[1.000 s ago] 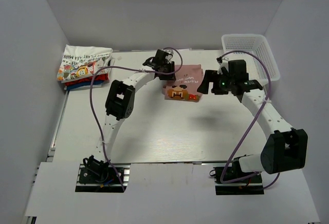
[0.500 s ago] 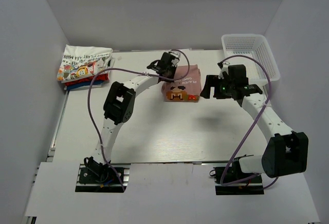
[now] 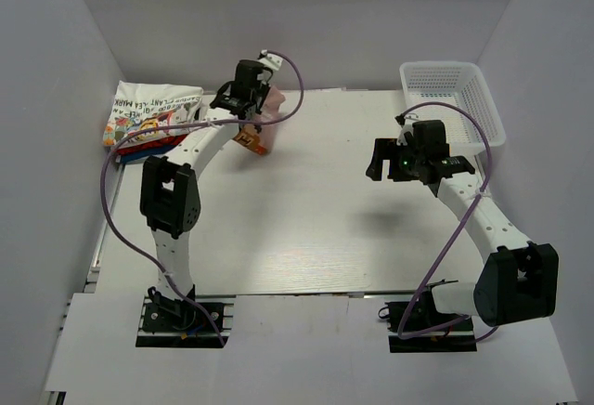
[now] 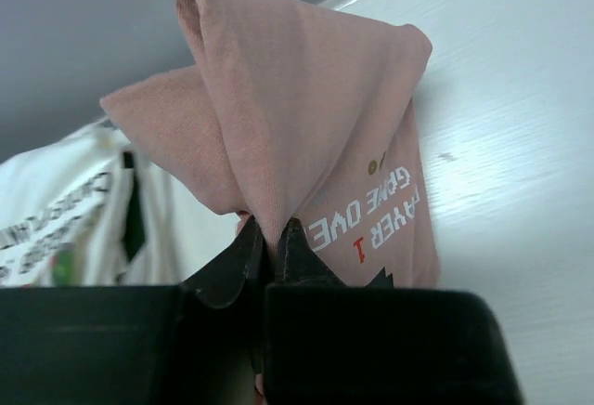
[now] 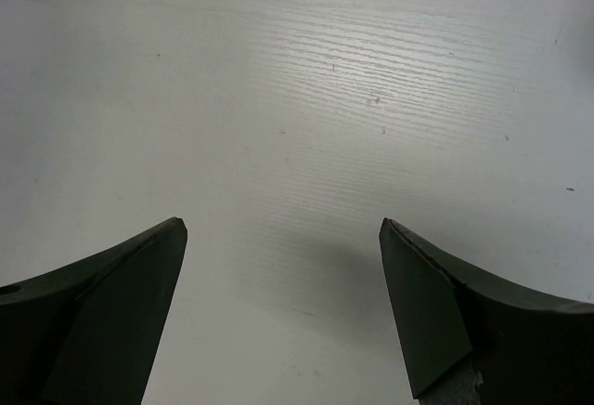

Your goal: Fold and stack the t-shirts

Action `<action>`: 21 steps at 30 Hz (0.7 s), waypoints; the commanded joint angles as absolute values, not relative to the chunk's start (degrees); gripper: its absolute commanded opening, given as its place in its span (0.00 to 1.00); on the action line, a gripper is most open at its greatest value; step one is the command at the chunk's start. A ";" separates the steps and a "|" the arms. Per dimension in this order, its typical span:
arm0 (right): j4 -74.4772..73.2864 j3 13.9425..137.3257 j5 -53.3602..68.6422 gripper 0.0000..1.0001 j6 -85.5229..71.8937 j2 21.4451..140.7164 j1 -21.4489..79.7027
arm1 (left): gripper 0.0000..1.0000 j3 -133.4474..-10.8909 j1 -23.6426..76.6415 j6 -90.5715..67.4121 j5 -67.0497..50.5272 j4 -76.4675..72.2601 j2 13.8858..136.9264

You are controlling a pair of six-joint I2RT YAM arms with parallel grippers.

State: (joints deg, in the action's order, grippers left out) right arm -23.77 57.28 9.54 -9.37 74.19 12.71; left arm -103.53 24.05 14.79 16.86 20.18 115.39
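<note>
The dusty-pink t-shirt point(image 4: 306, 108), folded, hangs bunched from my left gripper point(image 4: 269, 235), whose jaws are shut on a pinch of its cloth. Its white and red text shows upside down. From above, the left gripper point(image 3: 249, 119) holds this tee point(image 3: 274, 100) off the table at the back left, just right of the stack of folded t-shirts point(image 3: 148, 119). That stack has a white cartoon-printed tee on top, with red and blue ones under it. The white tee point(image 4: 56, 224) also shows behind the pink one. My right gripper point(image 3: 380, 159) hovers open over bare table, nothing between its fingers point(image 5: 111, 293).
A white mesh basket point(image 3: 455, 89) stands at the back right corner. Grey walls close in the table point(image 3: 306, 228) on the left, back and right. The left arm's purple cable loops over the table's left side.
My left gripper has shut on the pink tee, lifted it from the middle back of the table and carried it left to the stack. The right gripper drew back slightly and stays open.
</note>
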 commanded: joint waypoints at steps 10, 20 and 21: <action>-21.97 57.22 8.17 0.90 -8.00 73.82 12.48 | 0.00 -114.51 9.06 28.56 8.00 29.43 110.83; -21.71 56.87 9.40 0.90 -8.52 75.76 12.48 | 0.00 -119.87 5.36 29.62 3.52 35.16 106.71; -21.71 56.69 9.67 0.90 -8.44 76.02 12.48 | 0.00 -120.58 5.36 29.62 2.56 36.98 106.70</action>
